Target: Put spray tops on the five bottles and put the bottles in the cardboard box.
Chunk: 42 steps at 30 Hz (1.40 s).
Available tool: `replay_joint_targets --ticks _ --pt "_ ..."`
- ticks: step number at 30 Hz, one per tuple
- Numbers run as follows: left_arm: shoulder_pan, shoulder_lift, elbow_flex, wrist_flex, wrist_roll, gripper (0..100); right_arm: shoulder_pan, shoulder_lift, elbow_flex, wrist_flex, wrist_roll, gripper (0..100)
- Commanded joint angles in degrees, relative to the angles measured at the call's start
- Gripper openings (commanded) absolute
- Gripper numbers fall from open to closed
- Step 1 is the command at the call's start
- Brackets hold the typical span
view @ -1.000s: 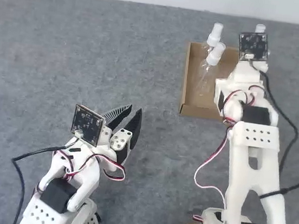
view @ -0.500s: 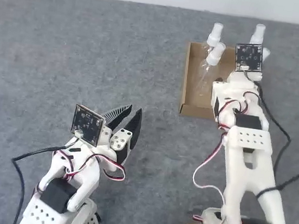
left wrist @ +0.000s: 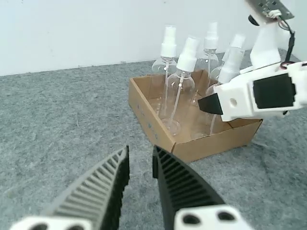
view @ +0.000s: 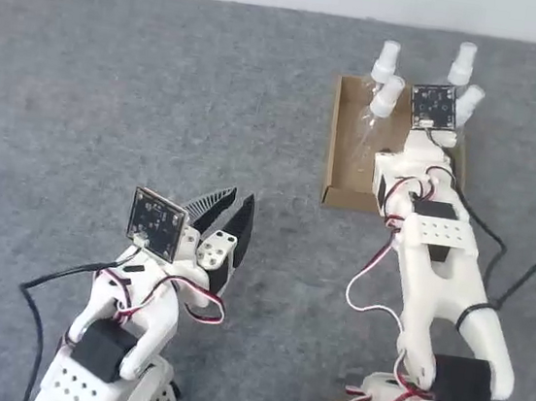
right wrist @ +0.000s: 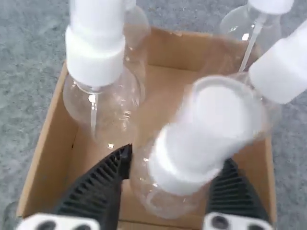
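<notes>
Your right claw (right wrist: 175, 160) sits half open astride the fifth bottle (right wrist: 160, 199) in the cardboard box (view: 333, 140) at one o'clock on the worktop (view: 115, 94), so close on the bottle next, left claw (view: 238, 197) barely parted.

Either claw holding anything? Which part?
Left claw: nothing. Right claw sits around the body of a bottle in the cardboard box, below its spray top; whether it grips cannot be told.

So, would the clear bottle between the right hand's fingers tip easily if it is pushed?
Probably: the bottle looks empty, so likely light, and its spray top sits high. Its smooth, clear wall may slip in a grip. The cardboard box wall and neighbouring bottles would likely catch it.
</notes>
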Motion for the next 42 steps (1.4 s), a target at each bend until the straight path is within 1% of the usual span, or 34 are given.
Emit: replay_joint_targets --ticks 1,2,4,6,13,15,18,22,27,32,34,39,42 --pt "0.00 -0.70 -0.13 -2.02 -0.35 8 -0.04 -1.19 -0.53 -0.66 0.26 1.5" --pt "0.00 -0.70 -0.13 -2.02 -0.35 8 0.04 -1.45 -0.53 -0.57 0.35 0.0" --pt "0.00 -0.70 -0.13 -2.02 -0.35 8 0.31 -2.51 -0.70 -0.13 0.35 2.6" --pt "0.00 -0.70 -0.13 -2.02 -0.35 8 0.40 -5.14 -0.79 0.84 0.35 2.6" --pt "0.00 -0.70 -0.13 -2.02 -0.35 8 0.48 -22.37 -0.88 8.48 0.70 2.6" --pt "0.00 -0.70 -0.13 -2.02 -0.35 8 0.40 -28.35 -1.32 12.62 0.70 2.6" --pt "0.00 -0.70 -0.13 -2.02 -0.35 8 0.57 -35.56 -4.84 22.02 0.79 2.6" --pt "0.00 -0.70 -0.13 -2.02 -0.35 8 0.22 -40.92 -11.52 34.42 1.67 2.6" --pt "0.00 -0.70 -0.13 -2.02 -0.35 8 0.13 -40.40 -18.81 48.84 10.81 2.6" --pt "0.00 -0.70 -0.13 -2.02 -0.35 8 0.13 -37.67 -19.52 57.71 19.43 2.7" --pt "0.00 -0.70 -0.13 -2.02 -0.35 8 -0.40 -35.56 -19.43 61.05 21.80 2.7" --pt "0.00 -0.70 -0.13 -2.02 -0.35 8 -6.46 -27.91 -19.34 68.79 25.58 2.7" --pt "0.00 -0.70 -0.13 -2.02 -0.35 8 -10.51 -21.76 -19.34 70.55 26.20 2.8"
